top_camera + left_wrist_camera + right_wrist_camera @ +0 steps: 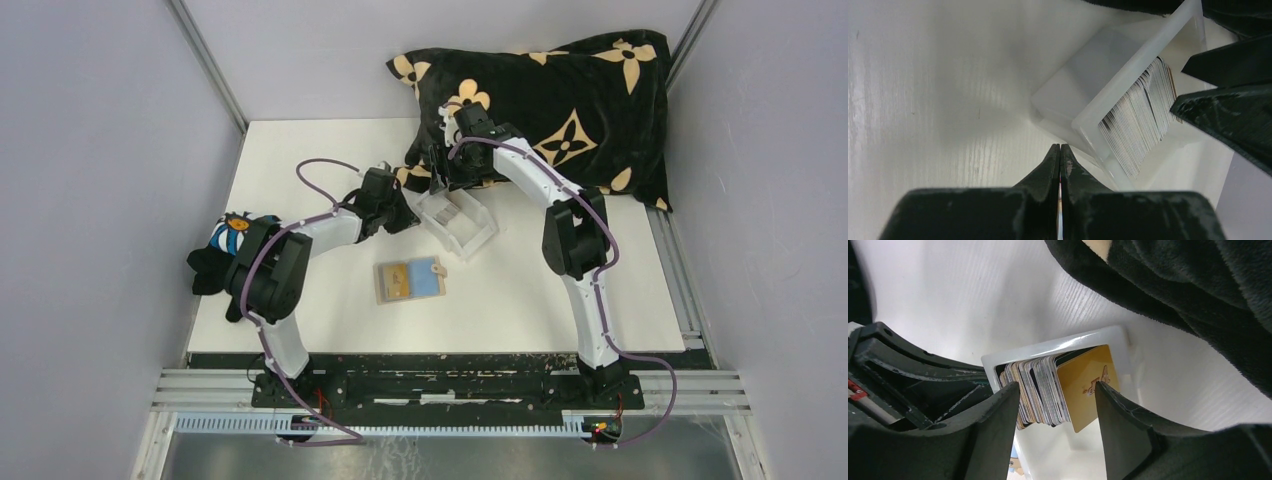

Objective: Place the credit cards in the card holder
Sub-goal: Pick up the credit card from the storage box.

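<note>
- Mostly, the cards are standing in the clear box, not yet moved.
- The right gripper is straddling that stack, fingers spread.
- The left gripper is pressing its fingers together beside the box, and any card edge between them is unclear.
- The wallet is lying open nearby, seemingly holding two cards.

Bright even light; soft shadows; glare on white table; wrist-view foregrounds blurred.

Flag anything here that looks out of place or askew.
A black flower-patterned pillow sprawls over the far right corner of the table, and a dark bundle sits at its left edge; neither suits card sorting. The clear box lies skewed, its cards leaning.
</note>
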